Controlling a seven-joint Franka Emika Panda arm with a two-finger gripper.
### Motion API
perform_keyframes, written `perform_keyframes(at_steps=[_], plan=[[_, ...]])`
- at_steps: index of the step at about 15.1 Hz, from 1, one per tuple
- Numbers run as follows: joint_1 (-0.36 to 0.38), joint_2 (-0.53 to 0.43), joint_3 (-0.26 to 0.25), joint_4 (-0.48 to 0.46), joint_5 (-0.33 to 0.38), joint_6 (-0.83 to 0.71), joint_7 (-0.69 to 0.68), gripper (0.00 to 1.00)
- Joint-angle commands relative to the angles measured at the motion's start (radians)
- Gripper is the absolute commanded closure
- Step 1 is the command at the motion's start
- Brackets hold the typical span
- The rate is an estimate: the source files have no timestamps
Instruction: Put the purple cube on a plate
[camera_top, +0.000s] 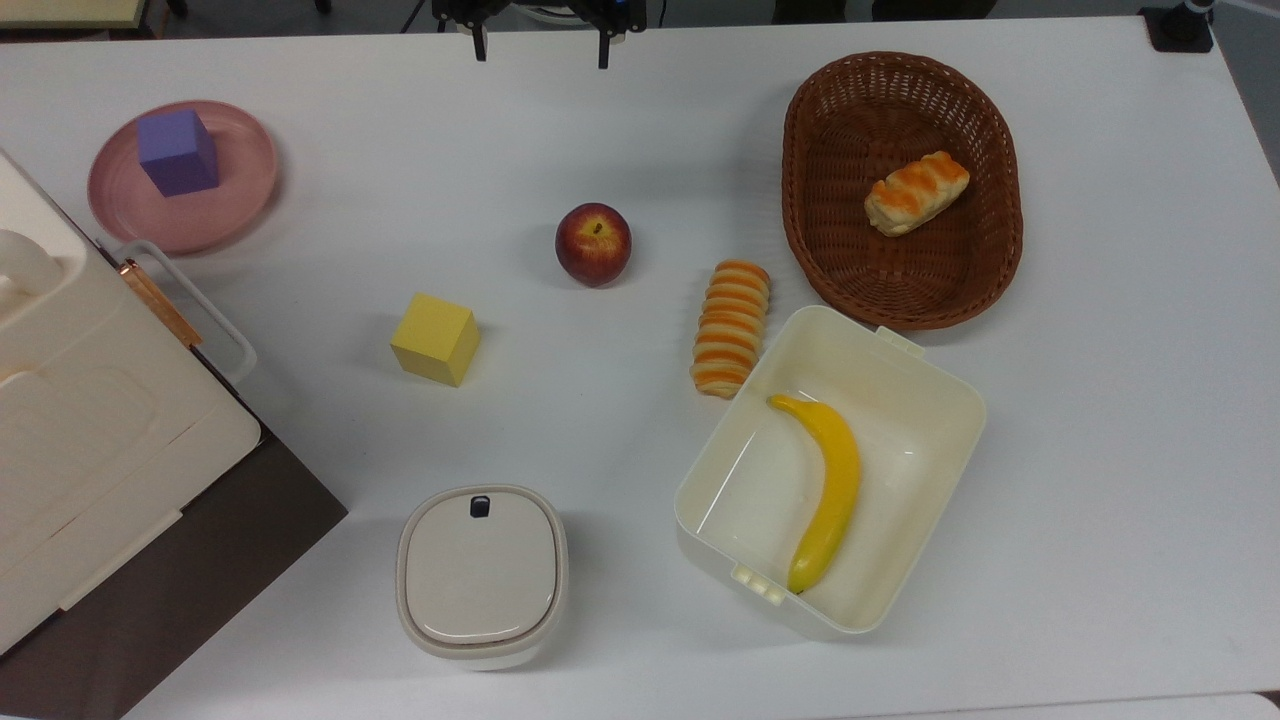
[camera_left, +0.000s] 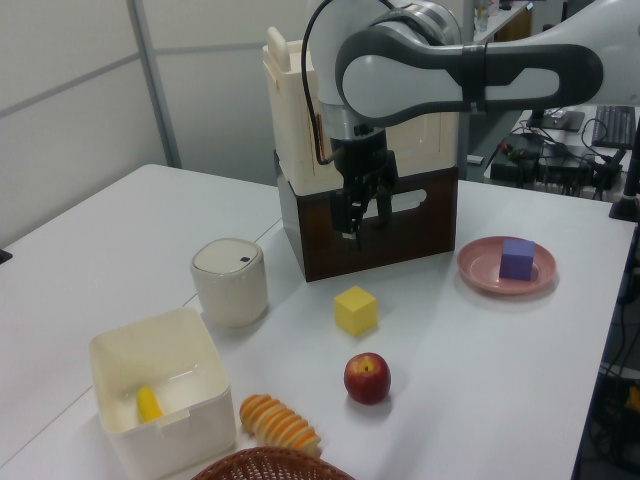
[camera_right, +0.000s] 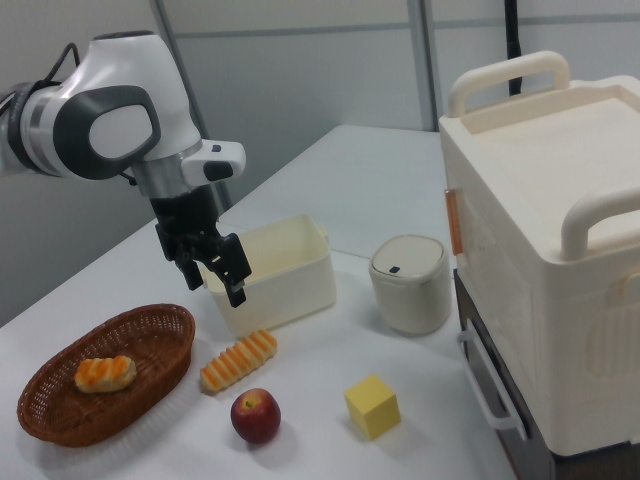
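Note:
The purple cube rests on the pink plate at the top view's upper left, standing flat and a little left of the plate's centre. In the left view the purple cube sits on the plate at the right. My gripper is open and empty at the top view's upper edge, far to the right of the plate. It hangs high above the table in the left view, gripper in front of the brown case. The right view has the gripper above the striped bread.
A yellow cube, an apple and a striped bread lie mid-table. A wicker basket holds a bun. A cream box holds a banana. A lidded canister and a large cream case stand at the top view's left.

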Motion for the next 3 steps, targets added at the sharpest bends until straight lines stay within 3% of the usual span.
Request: perform_keyframes(at_steps=[1, 3], plan=[[0.009, -0.012, -0.023, 0.001, 0.049, -0.019, 0.015, 0.0], [0.006, -0.011, -0.024, 0.003, 0.052, -0.014, 0.015, 0.0]])
